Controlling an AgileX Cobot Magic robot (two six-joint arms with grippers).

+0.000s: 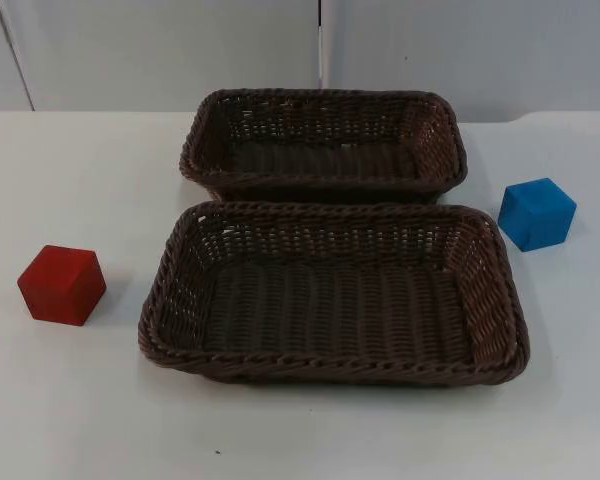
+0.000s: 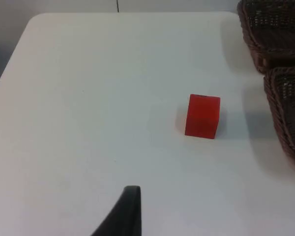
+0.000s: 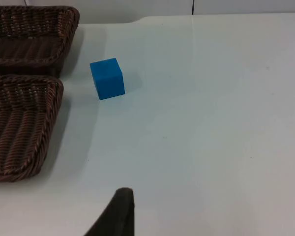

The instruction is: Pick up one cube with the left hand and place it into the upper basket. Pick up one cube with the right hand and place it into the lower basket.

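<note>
A red cube [image 1: 62, 285] sits on the white table left of the lower basket [image 1: 330, 212]. A blue cube [image 1: 536, 213] rests to the right, level with the gap between that basket and the upper basket [image 1: 320, 95]. Both brown wicker baskets have nothing in them. My left gripper [image 2: 125, 211] hangs above the table well short of the red cube [image 2: 202, 116], apart from it. My right gripper [image 3: 119, 212] is likewise held back from the blue cube [image 3: 107, 78], with bare table between them.
The grey partition wall [image 1: 160, 50] closes off the table behind the upper basket. Open white table lies in front of the lower basket and around both cubes. The table's rounded far corner [image 2: 37, 19] is beyond the red cube.
</note>
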